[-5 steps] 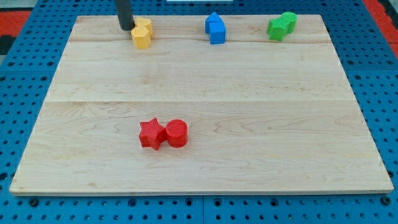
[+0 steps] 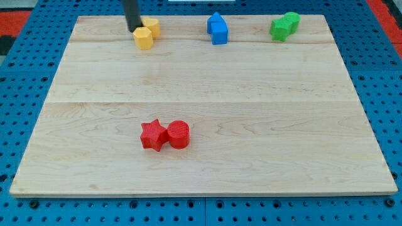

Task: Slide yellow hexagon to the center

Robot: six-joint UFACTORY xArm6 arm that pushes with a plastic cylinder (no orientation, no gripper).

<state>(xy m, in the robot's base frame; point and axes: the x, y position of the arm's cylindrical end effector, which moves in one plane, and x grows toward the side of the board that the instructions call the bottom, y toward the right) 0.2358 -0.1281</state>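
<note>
The yellow hexagon (image 2: 143,37) lies near the view's top left of the wooden board (image 2: 201,150), with a second yellow block (image 2: 152,26) touching it just above and to the right. My tip (image 2: 134,29) stands at the hexagon's upper left edge, touching or nearly touching both yellow blocks. The rod runs up out of the view's top.
A blue block (image 2: 218,29) sits at the top middle and a green block (image 2: 284,26) at the top right. A red star (image 2: 152,135) and a red cylinder (image 2: 179,134) touch each other below the board's middle, towards the left.
My tip has moved a little to the right, in between the two yellow blocks. The upper yellow block has shifted slightly right; the hexagon has barely moved.
</note>
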